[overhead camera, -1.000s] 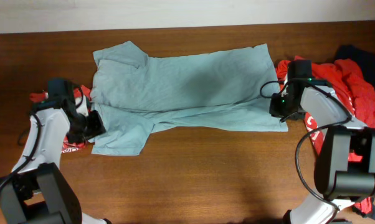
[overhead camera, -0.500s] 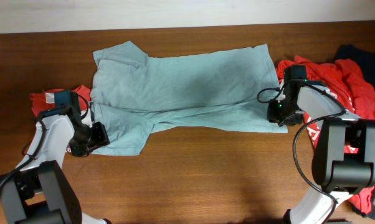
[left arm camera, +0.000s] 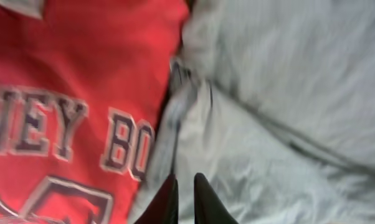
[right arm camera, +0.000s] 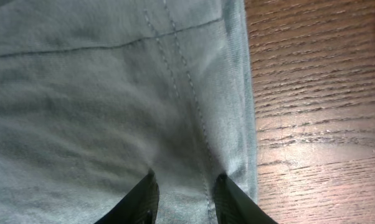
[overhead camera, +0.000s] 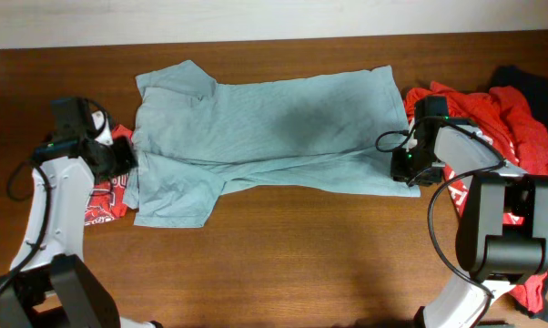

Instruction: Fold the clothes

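A pale grey-blue T-shirt [overhead camera: 274,128] lies spread across the table, its lower part folded up and one sleeve sticking out at the lower left. My left gripper [overhead camera: 119,159] is at the shirt's left edge. In the left wrist view its fingertips [left arm camera: 184,177] stand almost together, empty above the grey-blue cloth [left arm camera: 287,93] beside a red shirt with white lettering [left arm camera: 63,93]. My right gripper [overhead camera: 403,169] is at the shirt's lower right corner. Its fingers [right arm camera: 184,174] are spread, tips down on the flat cloth [right arm camera: 81,93], straddling the stitched hem.
A red printed shirt [overhead camera: 106,196] lies partly under the grey-blue one's left edge. A heap of red shirts [overhead camera: 520,128] and a dark navy one [overhead camera: 529,82] sits at the right, behind my right arm. Bare wooden table [overhead camera: 301,255] runs along the front.
My left gripper has moved from the lower-left sleeve up along the shirt's left edge, and its fingers have closed. My right gripper shifted slightly toward the front and is now still.
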